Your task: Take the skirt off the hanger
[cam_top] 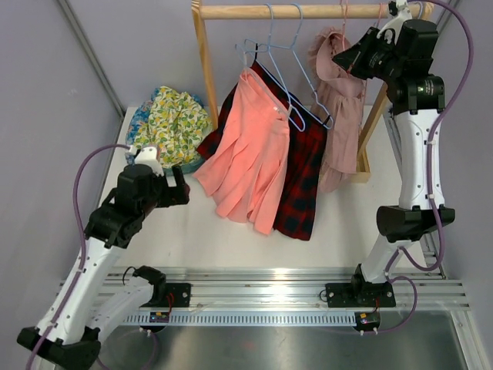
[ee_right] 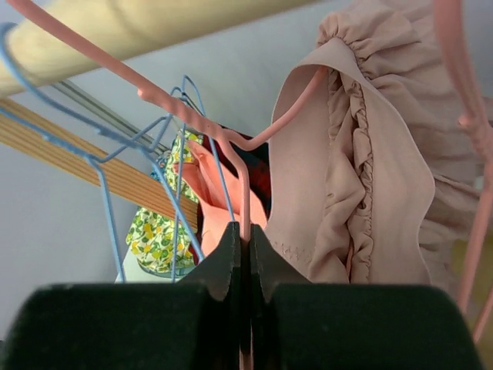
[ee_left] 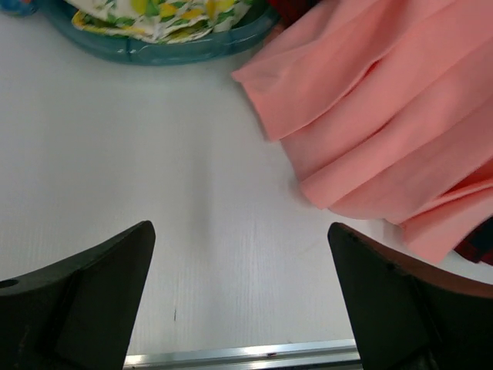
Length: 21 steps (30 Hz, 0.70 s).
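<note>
- Two grippers: right gripper [ee_right: 246, 240] clamped on pink hanger [ee_right: 192, 120] wire, left gripper [ee_left: 240, 239] spread wide above tabletop [ee_left: 115, 154].
- Dusty-pink skirt [cam_top: 344, 108] hanging at wooden rail [cam_top: 308, 11] right end: probably light, soft, limp; best pinched at gathered waistband [ee_right: 360, 154].

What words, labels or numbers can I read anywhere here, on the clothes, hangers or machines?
None can be read.
The coral skirt, plaid skirt, beige skirt, pink hanger and floral cloth show no lettering.
The small boards on the front rail are too small to read.
</note>
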{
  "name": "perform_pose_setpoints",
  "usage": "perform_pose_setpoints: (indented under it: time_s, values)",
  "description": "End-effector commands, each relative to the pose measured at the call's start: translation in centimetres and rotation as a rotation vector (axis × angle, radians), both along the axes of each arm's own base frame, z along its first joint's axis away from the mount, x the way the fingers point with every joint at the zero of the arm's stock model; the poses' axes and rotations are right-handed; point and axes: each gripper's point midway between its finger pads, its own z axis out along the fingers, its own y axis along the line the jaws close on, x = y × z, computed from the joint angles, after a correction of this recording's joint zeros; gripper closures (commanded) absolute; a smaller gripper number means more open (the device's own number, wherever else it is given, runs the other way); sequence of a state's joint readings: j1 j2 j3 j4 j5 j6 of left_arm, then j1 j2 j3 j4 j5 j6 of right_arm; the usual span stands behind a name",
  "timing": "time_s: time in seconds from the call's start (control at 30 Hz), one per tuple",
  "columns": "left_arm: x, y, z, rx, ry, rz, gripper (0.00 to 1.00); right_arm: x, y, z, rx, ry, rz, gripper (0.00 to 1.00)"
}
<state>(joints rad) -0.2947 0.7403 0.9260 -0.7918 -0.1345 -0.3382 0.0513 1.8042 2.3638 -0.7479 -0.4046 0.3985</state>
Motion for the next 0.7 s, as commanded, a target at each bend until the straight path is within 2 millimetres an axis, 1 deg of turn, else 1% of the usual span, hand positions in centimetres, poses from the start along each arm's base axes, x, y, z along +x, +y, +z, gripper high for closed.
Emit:
perform_pose_setpoints:
  time_s: [0.0, 0.03, 0.07, 0.1, 0.13, 0.17, 0.2, 0.23, 0.27, 0.3, 0.33, 0.37, 0.4, 0.43, 0.47, 0.5, 0.53, 0.57, 0.6, 0.63, 0.67]
  values:
    - [2.1, -5.7, 9.6, -0.076, -0.242, -0.169, 0.01, -2.9, 0.0, 6.4, 0.012, -0.172, 0.015, 1.0]
    - [2.2, -7.1, 13.5, -0.092, -0.317, -0.202, 0.01, -3.8, 0.0, 7.2, 0.016, -0.189, 0.018, 1.0]
    - [2.6, -7.8, 15.1, -0.069, -0.349, -0.192, 0.01, -4.1, 0.1, 7.1, 0.02, -0.185, 0.019, 1.0]
    - [2.8, -11.9, 14.6, -0.028, -0.318, -0.293, 0.01, -5.3, 0.0, 8.0, 0.02, -0.209, 0.019, 1.0]
    - [2.7, -13.5, 16.1, -0.028, -0.338, -0.322, 0.01, -5.2, -0.2, 7.1, 0.023, -0.182, 0.008, 1.0]
    - [1.8, -15.7, 19.4, -0.063, -0.393, -0.363, 0.01, -5.5, -0.2, 7.2, 0.026, -0.191, 0.004, 1.0]
    - [2.3, -18.7, 19.2, -0.048, -0.373, -0.399, 0.01, -5.8, -0.3, 7.1, 0.033, -0.191, -0.002, 1.0]
    - [1.8, -20.6, 20.2, -0.061, -0.387, -0.434, 0.01, -6.6, -0.3, 6.4, 0.044, -0.171, -0.007, 1.0]
    - [0.1, -23.5, 23.1, -0.125, -0.448, -0.493, 0.01, -6.8, -0.6, 6.7, 0.053, -0.188, -0.025, 1.0]
    - [-0.5, -25.2, 23.8, -0.133, -0.47, -0.527, 0.01, -7.1, -0.7, 6.5, 0.061, -0.188, -0.034, 1.0]
    - [-0.6, -28.3, 22.9, -0.118, -0.46, -0.563, 0.01, -7.6, -0.9, 5.8, 0.064, -0.177, -0.051, 1.0]
    - [-2.3, -30.3, 25.2, -0.182, -0.503, -0.603, 0.01, -7.7, -1.2, 5.6, 0.066, -0.171, -0.067, 1.0]
    - [-2.8, -31.8, 25.5, -0.199, -0.508, -0.619, 0.01, -8.5, -1.3, 5.8, 0.069, -0.176, -0.075, 1.0]
    - [-2.8, -34.7, 24.3, -0.184, -0.491, -0.642, 0.01, -8.4, -1.8, 5.2, 0.063, -0.161, -0.099, 1.0]
    - [-4.0, -36.3, 24.6, -0.206, -0.497, -0.67, 0.01, -8.7, -2.1, 4.8, 0.061, -0.142, -0.12, 1.0]
    - [-4.4, -37.3, 26.0, -0.235, -0.517, -0.676, 0.01, -9.2, -2.4, 5.1, 0.063, -0.142, -0.142, 1.0]
    - [-4.4, -39.4, 24.6, -0.216, -0.502, -0.69, 0.01, -9.3, -3.0, 5.0, 0.067, -0.134, -0.181, 1.0]
    - [-5.2, -40.6, 24.4, -0.221, -0.498, -0.708, 0.01, -9.6, -3.3, 4.6, 0.068, -0.111, -0.202, 1.0]
    - [-5.6, -41.2, 25.4, -0.249, -0.511, -0.71, 0.01, -10.2, -3.6, 4.9, 0.071, -0.113, -0.219, 1.0]
    - [-5.6, -42.4, 24.5, -0.236, -0.501, -0.713, 0.01, -10.4, -4.1, 4.5, 0.071, -0.095, -0.255, 1.0]
    - [-6.2, -43.0, 24.4, -0.243, -0.501, -0.724, 0.01, -10.6, -4.3, 4.5, 0.072, -0.093, -0.27, 1.0]
